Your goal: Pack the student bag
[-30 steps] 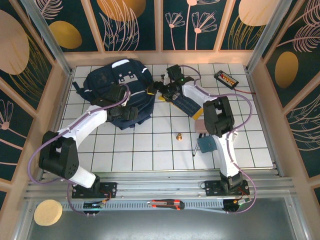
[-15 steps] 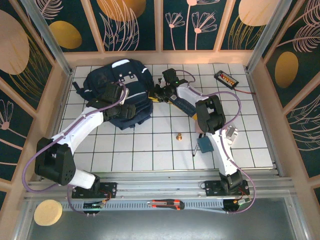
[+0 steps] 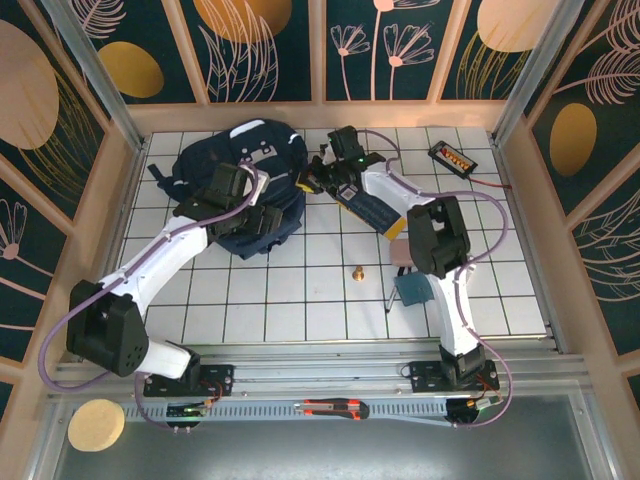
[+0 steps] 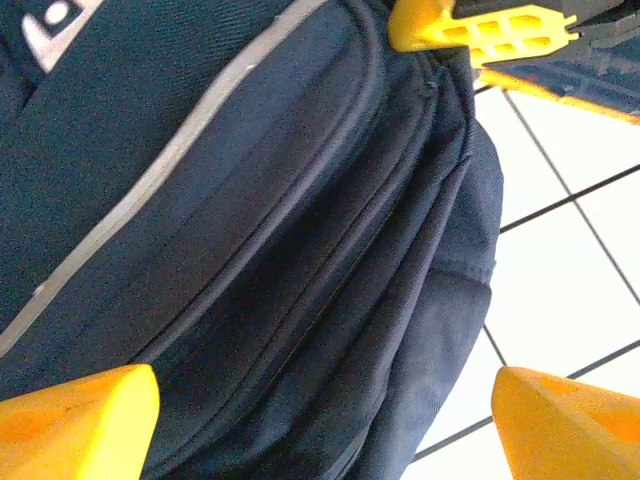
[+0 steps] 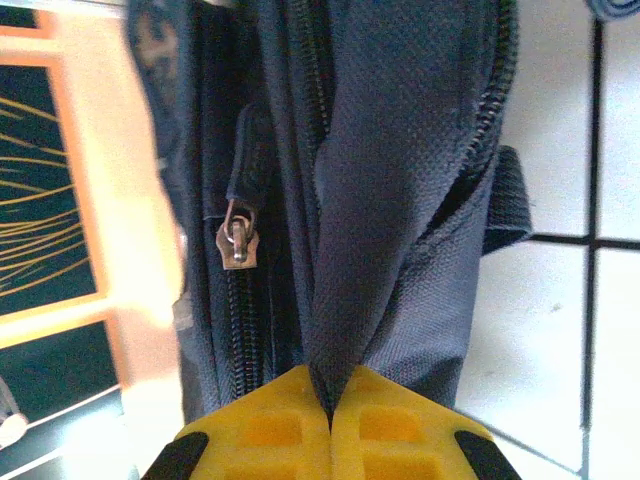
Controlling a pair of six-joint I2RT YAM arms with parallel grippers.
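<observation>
**Step in hand: opening the student bag (image 3: pixel 235 185) for packing.**
The student bag lies at the far left of the tabletop (image 3: pixel 330 290). The right gripper (image 5: pixel 330 395), pressed together, pinches a fabric fold beside the zipper pull (image 5: pixel 236 243). The left gripper (image 4: pixel 320 430) hangs spread over the bag's side. The next move probably calls for holding the fold taut and taking the pull.

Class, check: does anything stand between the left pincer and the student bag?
Nothing visible does. The open left pincer hangs over the student bag, only its navy fabric facing the fingers. The right pincer is shut on a fold of that bag.
</observation>
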